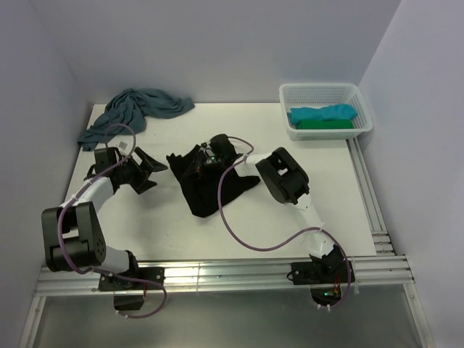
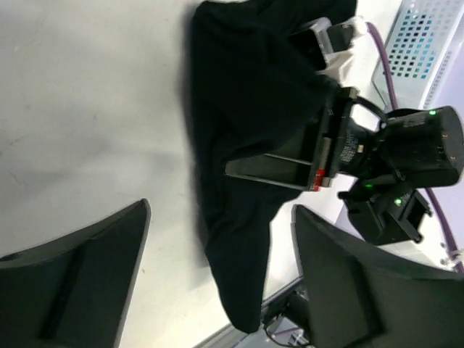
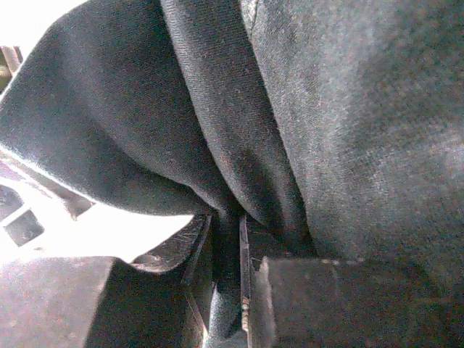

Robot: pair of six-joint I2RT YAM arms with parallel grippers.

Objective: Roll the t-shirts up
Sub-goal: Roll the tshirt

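Black t-shirt (image 1: 205, 194) lies bunched in the middle of the table (image 1: 304, 156). A fold of it is pinched between the 2 fingers of the right gripper (image 3: 225, 239) near its left edge. The left gripper (image 1: 148, 172) stands with jaws wide apart, holding nothing, just left of the cloth. A dusty-blue t-shirt (image 1: 138, 109) is crumpled at the far-left corner. The turquoise t-shirt (image 1: 322, 113) and green t-shirt (image 1: 326, 125) lie in the white basket (image 1: 319, 90) at far right.

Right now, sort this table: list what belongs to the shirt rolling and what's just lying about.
Job:
black t-shirt, clamped in right gripper
dusty-blue t-shirt, crumpled far left
turquoise t-shirt
green t-shirt

Lying about:
white mesh basket, holding those last two
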